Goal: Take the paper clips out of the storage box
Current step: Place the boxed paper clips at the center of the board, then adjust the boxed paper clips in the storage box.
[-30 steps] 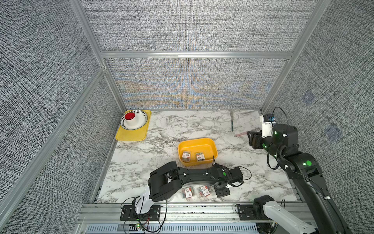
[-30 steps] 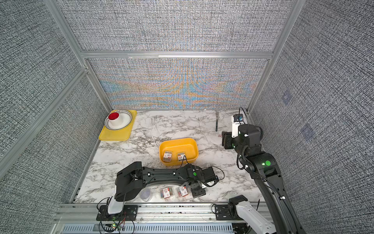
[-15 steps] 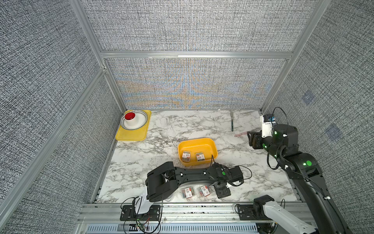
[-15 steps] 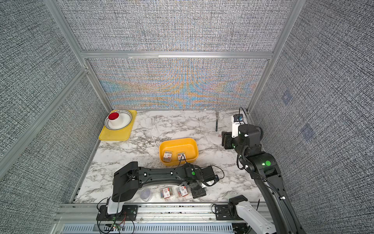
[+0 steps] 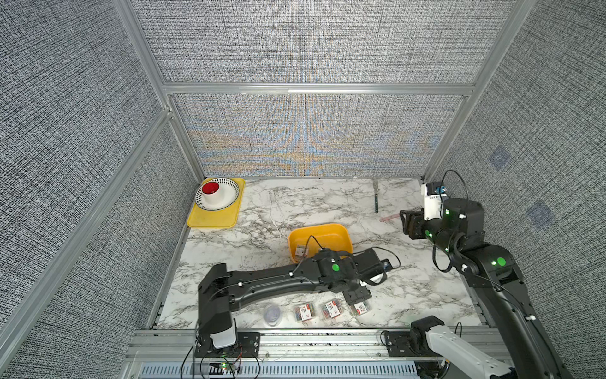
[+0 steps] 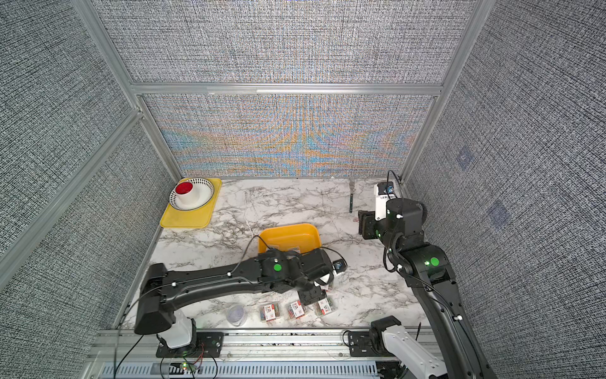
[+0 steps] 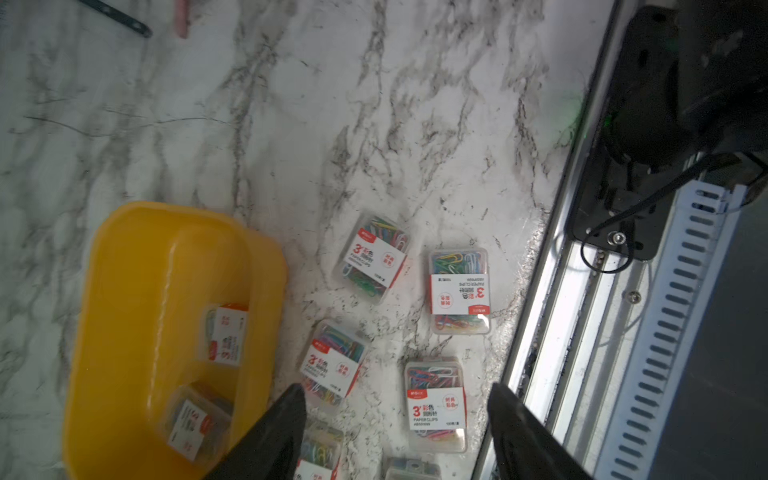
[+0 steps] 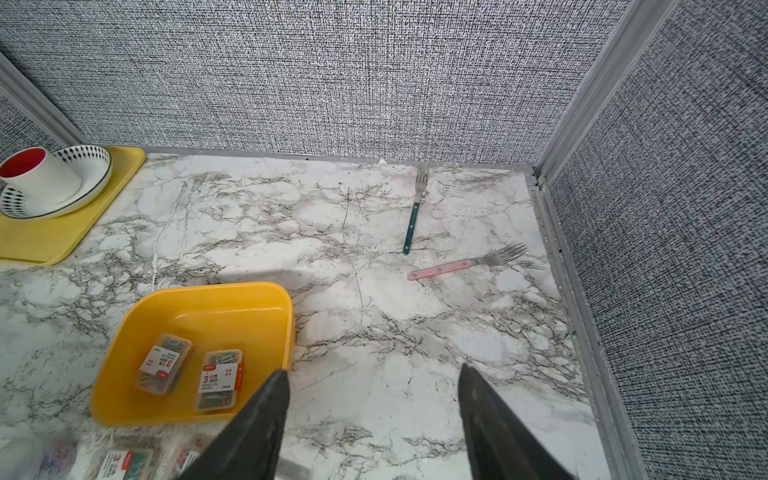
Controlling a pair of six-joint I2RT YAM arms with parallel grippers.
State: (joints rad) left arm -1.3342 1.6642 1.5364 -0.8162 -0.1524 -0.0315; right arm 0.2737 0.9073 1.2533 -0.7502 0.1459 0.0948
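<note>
Grey woven panels on aluminium framing close in a white marbled surface (image 5: 295,203). Near its middle stands the yellow-orange storage box (image 5: 319,229), upright and open-topped. The right wrist view shows two rectangular packs of paper clips (image 8: 164,363) lying flat on its floor, side by side, labels up.

More packs lie outside the box along the front edge. Both top views show a row of three rectangular packs (image 5: 305,311) with a round purplish tub (image 5: 272,313) at its left end. The left wrist view shows further packs (image 7: 374,257) between the box and the front rail, flat on the surface and apart from one another.

The left arm (image 5: 262,284) reaches across the front of the surface. The left arm's jaws stand moderately wide well above the right end of that row, clasping nothing. One pack (image 7: 436,403) shows on the surface in the gap, with room on both sides.

The right arm (image 5: 459,229) hangs over the right rear part. The right arm's jaws are likewise parted and empty, well apart from the box.

Near the right rear corner lie a green-handled fork (image 8: 411,224) and a pink-handled fork (image 8: 449,268). At the left rear corner a flat yellow tray (image 5: 213,220) carries a patterned bowl (image 5: 229,197) with a white, red-lined cup (image 5: 210,188) in it.
</note>
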